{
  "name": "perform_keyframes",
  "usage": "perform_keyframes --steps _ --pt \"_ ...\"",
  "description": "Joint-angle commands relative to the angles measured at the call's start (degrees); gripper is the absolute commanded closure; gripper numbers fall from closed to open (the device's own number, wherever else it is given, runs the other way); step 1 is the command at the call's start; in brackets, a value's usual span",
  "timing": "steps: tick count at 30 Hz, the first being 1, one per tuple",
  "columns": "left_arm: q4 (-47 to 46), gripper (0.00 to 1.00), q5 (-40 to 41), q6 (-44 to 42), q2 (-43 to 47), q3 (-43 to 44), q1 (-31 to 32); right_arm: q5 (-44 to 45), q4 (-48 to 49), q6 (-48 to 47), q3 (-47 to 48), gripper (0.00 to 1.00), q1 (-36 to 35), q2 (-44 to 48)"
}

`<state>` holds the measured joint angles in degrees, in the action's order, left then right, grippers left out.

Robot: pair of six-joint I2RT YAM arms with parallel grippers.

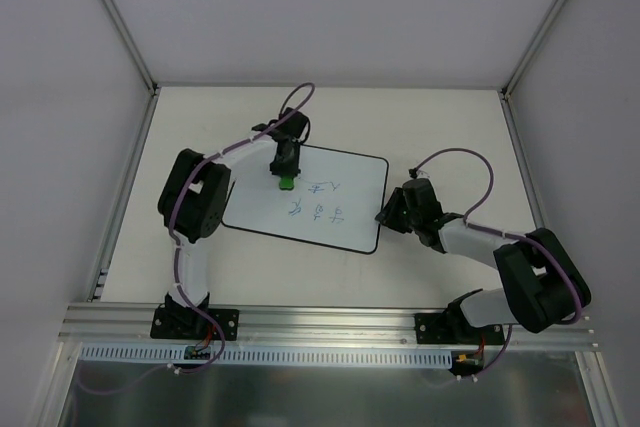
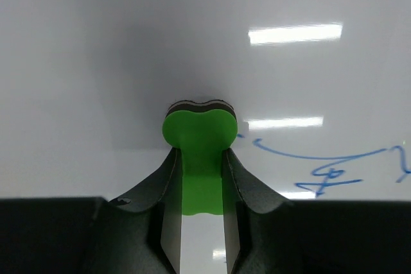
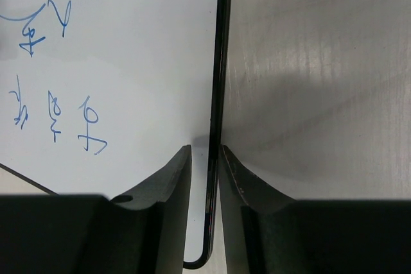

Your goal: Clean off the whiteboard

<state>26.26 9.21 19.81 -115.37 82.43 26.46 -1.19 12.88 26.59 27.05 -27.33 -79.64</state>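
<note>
From above, the blue scribbles (image 1: 300, 210) on the whiteboard (image 1: 340, 172) are too small to read, and the green block (image 1: 286, 184) is mostly covered by the left gripper (image 1: 286, 175) above it. In the left wrist view the lower part of the block shows between the fingers (image 2: 160, 190). No edge of the board enters that frame, and the writing is cut at the right border. In the right wrist view the right gripper (image 3: 204, 149) stands across the board's black edge, but whether it presses on it I cannot tell. The writing there is cut at the left border.
</note>
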Motion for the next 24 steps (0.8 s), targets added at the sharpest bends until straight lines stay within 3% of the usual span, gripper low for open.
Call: perform_keyframes --steps 1,8,12,24 --pt "2.0 0.98 -6.0 3.2 -7.5 2.1 8.4 1.8 -7.9 0.2 -2.8 0.73 -1.1 -4.5" --pt "3.8 1.00 -9.7 6.3 -15.0 9.2 19.6 1.8 -7.4 0.8 -3.3 0.73 -1.4 -3.7" --pt "4.1 1.00 -12.2 7.6 -15.9 9.5 22.6 1.8 -7.5 1.0 -3.7 0.73 -1.3 -2.5" --pt "5.3 1.00 0.6 8.1 -0.8 1.7 18.4 2.2 -7.5 1.0 -5.2 0.72 -1.4 -1.7"
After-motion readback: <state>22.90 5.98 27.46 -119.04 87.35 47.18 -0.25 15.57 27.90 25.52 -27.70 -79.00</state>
